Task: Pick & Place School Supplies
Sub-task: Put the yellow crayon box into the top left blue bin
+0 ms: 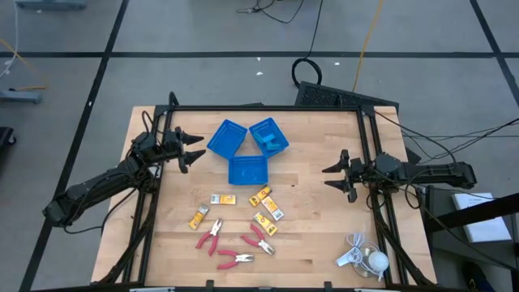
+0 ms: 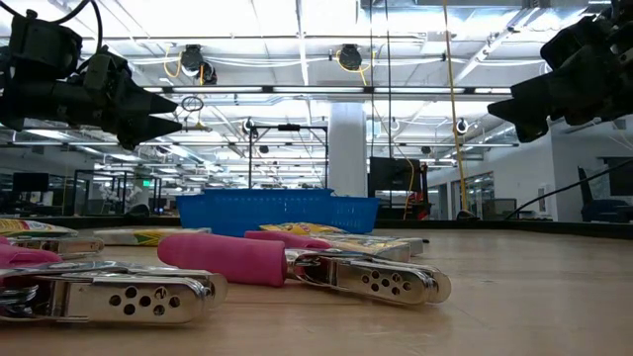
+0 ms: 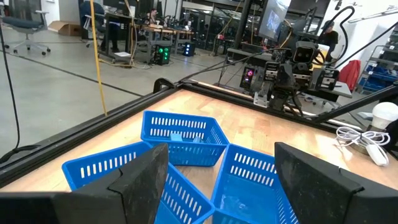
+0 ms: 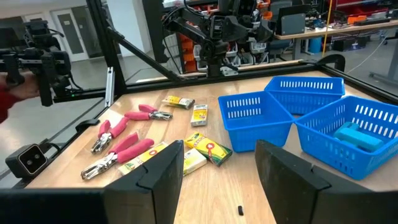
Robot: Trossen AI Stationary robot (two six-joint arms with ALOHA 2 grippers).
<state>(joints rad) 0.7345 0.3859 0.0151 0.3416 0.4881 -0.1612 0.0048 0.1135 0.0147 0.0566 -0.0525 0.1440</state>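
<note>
At the table's far middle sit three blue trays [image 1: 247, 169], one already holding light-blue oblong pieces [image 1: 273, 144], presumably sorted there by kind. The yellow-orange packets [image 1: 267, 209] and red-handled pliers [image 1: 235, 259] lie loose on the wood nearer the front, apparently yet to be sorted. The left gripper [image 1: 195, 151] hovers beside the trays and the right gripper [image 1: 331, 177] off to the other side, both with jaws parted and empty, seemingly poised to pick.
</note>
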